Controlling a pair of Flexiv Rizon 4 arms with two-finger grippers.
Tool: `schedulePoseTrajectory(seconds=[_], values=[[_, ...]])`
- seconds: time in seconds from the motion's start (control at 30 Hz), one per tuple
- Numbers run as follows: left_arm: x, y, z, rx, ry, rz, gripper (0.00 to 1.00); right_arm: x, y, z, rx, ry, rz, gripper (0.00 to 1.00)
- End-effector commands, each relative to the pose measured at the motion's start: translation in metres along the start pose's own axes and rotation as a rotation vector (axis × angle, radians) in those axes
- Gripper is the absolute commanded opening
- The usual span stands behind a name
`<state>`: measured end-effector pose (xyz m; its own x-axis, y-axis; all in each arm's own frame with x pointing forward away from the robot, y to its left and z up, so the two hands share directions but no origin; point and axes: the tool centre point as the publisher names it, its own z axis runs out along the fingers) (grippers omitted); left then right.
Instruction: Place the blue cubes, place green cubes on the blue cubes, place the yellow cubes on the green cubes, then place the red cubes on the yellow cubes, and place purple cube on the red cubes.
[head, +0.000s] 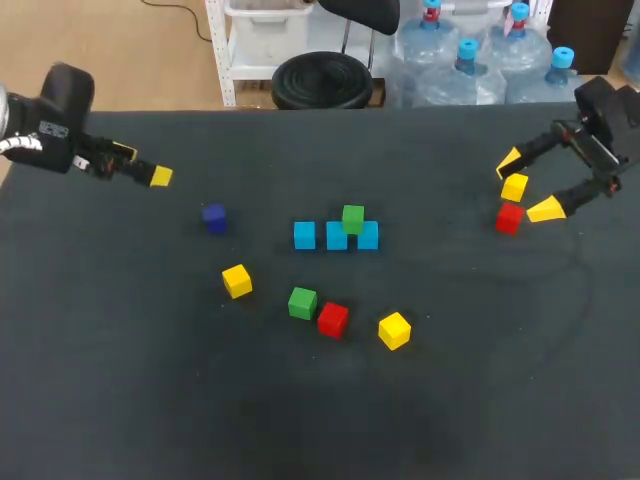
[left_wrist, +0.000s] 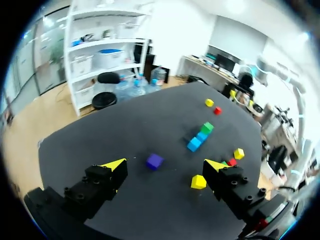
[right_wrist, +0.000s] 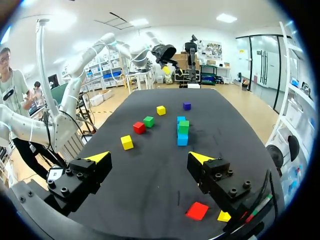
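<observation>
Three blue cubes (head: 337, 237) stand in a row mid-table, with one green cube (head: 353, 218) stacked on them. In front lie a yellow cube (head: 237, 281), a green cube (head: 302, 302), a red cube (head: 333, 319) and another yellow cube (head: 394, 330). The purple cube (head: 214, 217) sits to the left. My left gripper (head: 145, 165) hovers open at the far left, and the purple cube (left_wrist: 154, 161) shows ahead between its fingers. My right gripper (head: 528, 185) is open at the far right, over a yellow cube (head: 514, 186) and a red cube (head: 509, 217). These two cubes (right_wrist: 197, 210) lie beneath its finger.
The black table (head: 480, 380) has wide bare cloth along its front and between the centre cluster and the right-hand cubes. My left gripper (right_wrist: 166, 70) shows far off in the right wrist view, past the purple cube (right_wrist: 186, 106).
</observation>
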<state>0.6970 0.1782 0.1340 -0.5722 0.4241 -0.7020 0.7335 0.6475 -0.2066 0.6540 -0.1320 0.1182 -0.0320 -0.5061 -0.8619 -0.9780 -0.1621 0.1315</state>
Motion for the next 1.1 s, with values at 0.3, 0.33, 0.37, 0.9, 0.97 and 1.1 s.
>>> schedulePoseTrajectory(seconds=[0.3, 0.33, 0.37, 0.9, 0.97, 1.1], values=[[0.0154, -0.0096, 0.0181, 0.258, 0.081, 0.348, 1.00, 0.0001, -0.0001, 0.0006, 0.001, 0.000, -0.001, 1.00], [0.0152, -0.0095, 0.0179, 0.249, 0.092, 0.368, 1.00, 0.0001, -0.0001, 0.0006, 0.001, 0.000, -0.001, 1.00], [0.0149, -0.0093, 0.0176, 0.238, 0.096, 0.381, 1.00, 0.0001, -0.0001, 0.0006, 0.001, 0.000, -0.001, 1.00], [0.0117, -0.0041, 0.0170, 0.210, 0.090, 0.355, 1.00, 0.0001, -0.0001, 0.0006, 0.001, 0.000, -0.001, 1.00], [0.0117, -0.0041, 0.0170, 0.210, 0.090, 0.355, 1.00, 0.0001, -0.0001, 0.0006, 0.001, 0.000, -0.001, 1.00], [0.0117, -0.0041, 0.0170, 0.210, 0.090, 0.355, 1.00, 0.0001, -0.0001, 0.0006, 0.001, 0.000, -0.001, 1.00]])
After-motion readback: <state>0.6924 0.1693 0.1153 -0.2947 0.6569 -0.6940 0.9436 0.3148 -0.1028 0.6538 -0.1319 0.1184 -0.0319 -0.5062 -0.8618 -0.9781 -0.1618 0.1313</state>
